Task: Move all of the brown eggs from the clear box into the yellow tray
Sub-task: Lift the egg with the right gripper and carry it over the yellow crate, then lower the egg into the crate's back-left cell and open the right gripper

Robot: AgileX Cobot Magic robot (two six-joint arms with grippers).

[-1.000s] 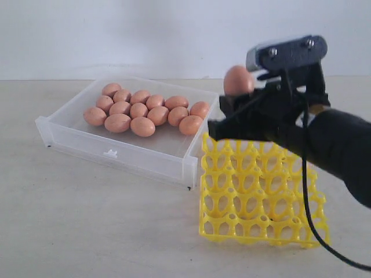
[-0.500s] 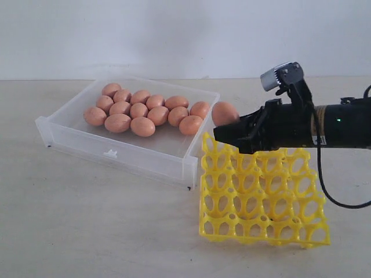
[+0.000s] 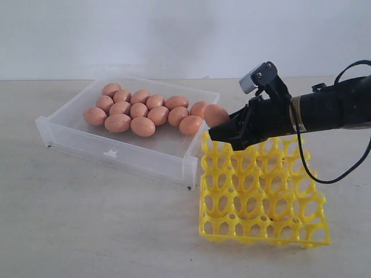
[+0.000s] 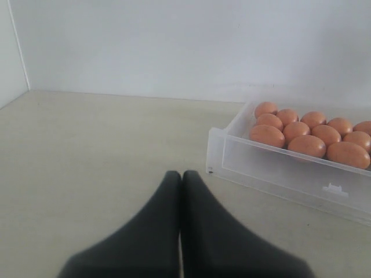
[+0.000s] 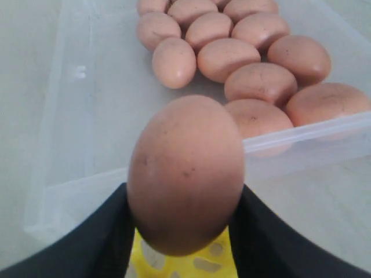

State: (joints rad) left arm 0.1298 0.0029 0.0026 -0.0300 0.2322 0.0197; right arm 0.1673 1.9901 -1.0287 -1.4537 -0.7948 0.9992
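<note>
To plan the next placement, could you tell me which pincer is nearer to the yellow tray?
Right. The right pincer holds an egg just above the yellow tray's far corner; the left pincer is on the clear box's opposite side.

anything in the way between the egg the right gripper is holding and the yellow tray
Nothing visible does. The egg sits in the right gripper just above the far corner of the yellow tray, beside the clear box, and the cells below it look empty.
</note>
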